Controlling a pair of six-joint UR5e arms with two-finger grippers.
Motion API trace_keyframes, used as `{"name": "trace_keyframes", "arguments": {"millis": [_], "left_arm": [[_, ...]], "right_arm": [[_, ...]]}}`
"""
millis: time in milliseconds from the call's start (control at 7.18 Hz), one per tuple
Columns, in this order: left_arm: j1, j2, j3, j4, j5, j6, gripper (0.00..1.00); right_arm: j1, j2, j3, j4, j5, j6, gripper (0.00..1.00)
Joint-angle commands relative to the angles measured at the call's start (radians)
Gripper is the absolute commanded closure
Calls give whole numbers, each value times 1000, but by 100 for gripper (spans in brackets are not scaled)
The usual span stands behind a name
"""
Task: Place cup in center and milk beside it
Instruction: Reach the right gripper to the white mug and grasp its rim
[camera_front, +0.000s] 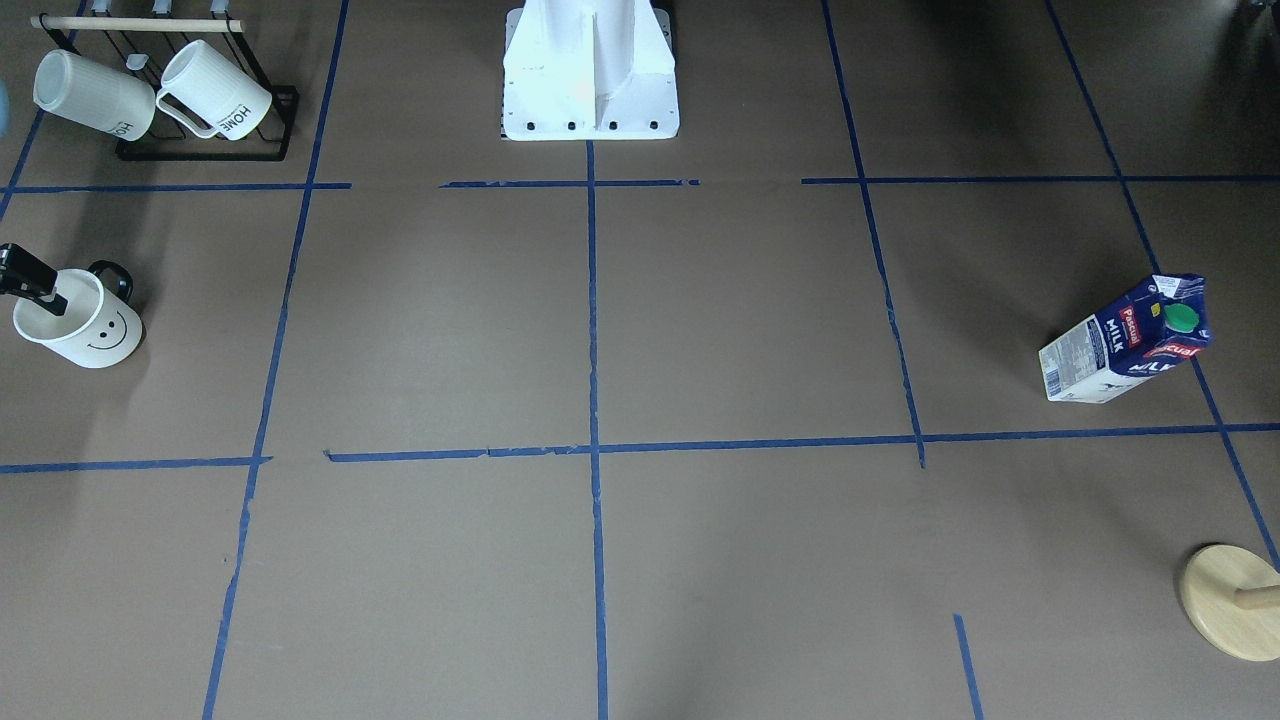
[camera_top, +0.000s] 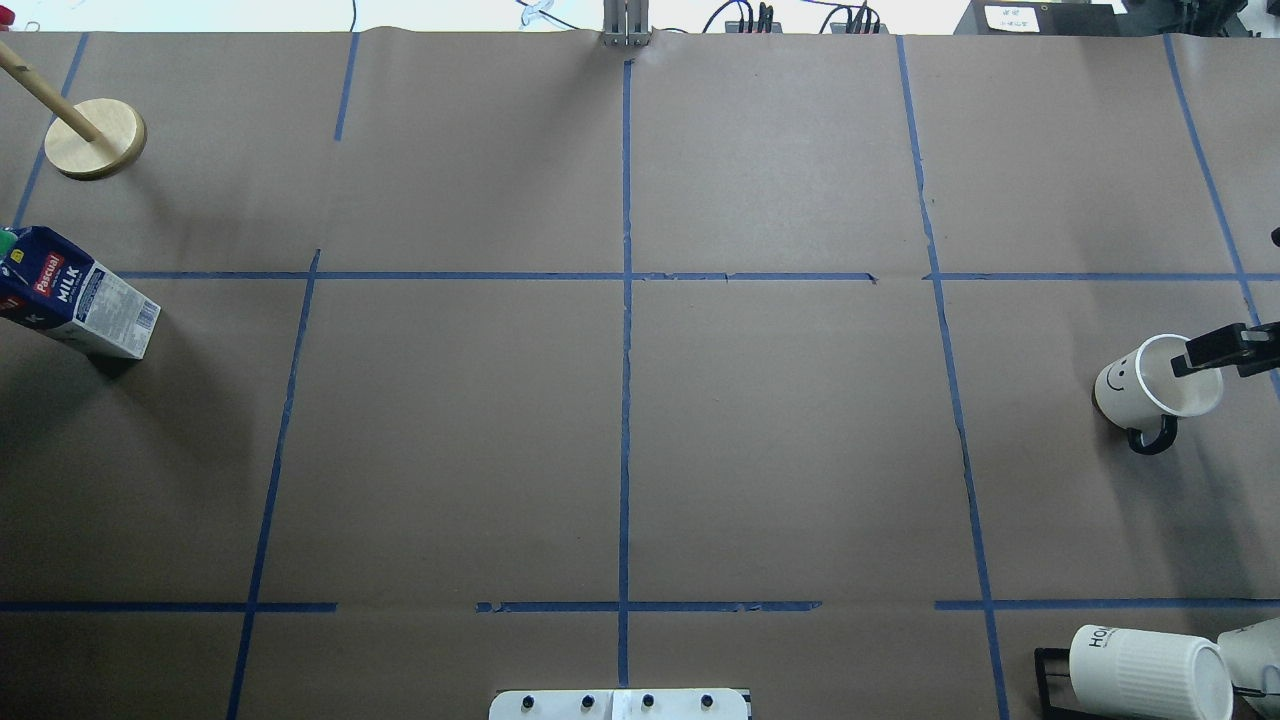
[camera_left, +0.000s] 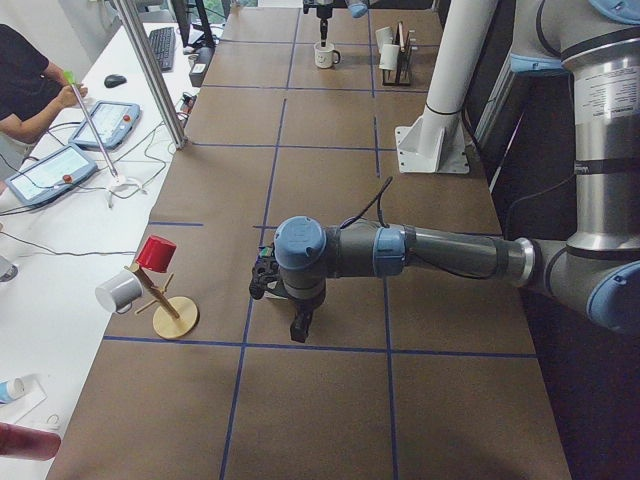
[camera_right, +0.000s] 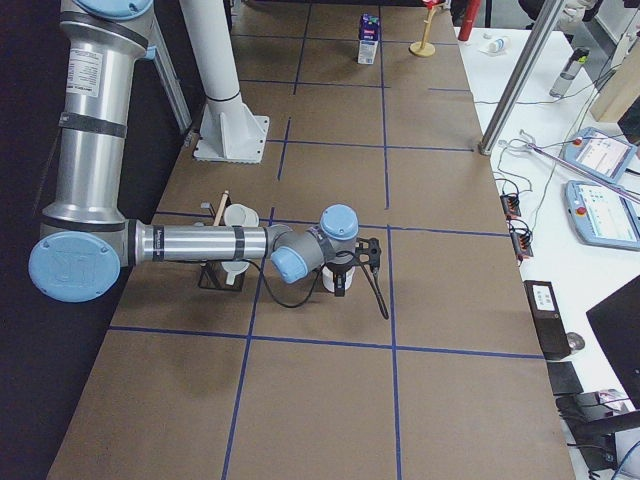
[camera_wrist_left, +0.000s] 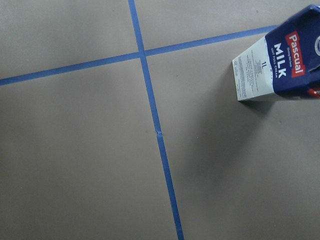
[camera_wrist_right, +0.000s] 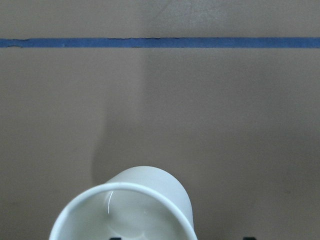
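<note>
Two to move, neither yet at the center (camera_top: 625, 430). Judged as the grasping step on the cup (camera_top: 1150, 385): stands upright, mouth up, right at the right gripper (camera_top: 1200, 355), with one black finger (camera_front: 35, 282) dipped inside the rim. Cannot tell where the other finger sits, being cut off at the frame edge, but not yet clamped on the wall. From those fingers, handle round toward the robot's side, smiley face on the wall beyond, center well apart across the open paper toward the other arm. Plainly the nearer arm for the cup. Of the left gripper (camera_left: 298, 328), only a view from the table's end, but its fingers are spread wide open. As for the milk (camera_wrist_left: 280, 60): upright, long axis vertical, near those fingers but off to one side rather than between them, up in the right corner of the left wrist view. Probably calls for a sideways shift before any closing there.
</note>
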Motion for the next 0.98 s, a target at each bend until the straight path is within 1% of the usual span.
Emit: {"name": "trace_keyframes", "arguments": {"millis": [0,139,279,418,557,697,836], "left_arm": [[0,2,-1,0,-2,0,0],[0,2,-1,0,-2,0,0],[0,2,-1,0,-2,0,0],[0,2,-1,0,-2,0,0],[0,2,-1,0,-2,0,0],[0,2,-1,-1,-2,0,0],[0,2,1,-1,-2,0,0]], "right_arm": [[-9,0,-8,0,-11,0,86],[-11,0,-8,0,-11,-3,98],[-9,-2,33,0,-3,-2,100],[-20,-3,129,-4,8,-2,100],[-128,42,224,-15,2,29,100],[-194,163,231,-35,2,246,100],[-307,302,213,-72,-23,408,100]]}}
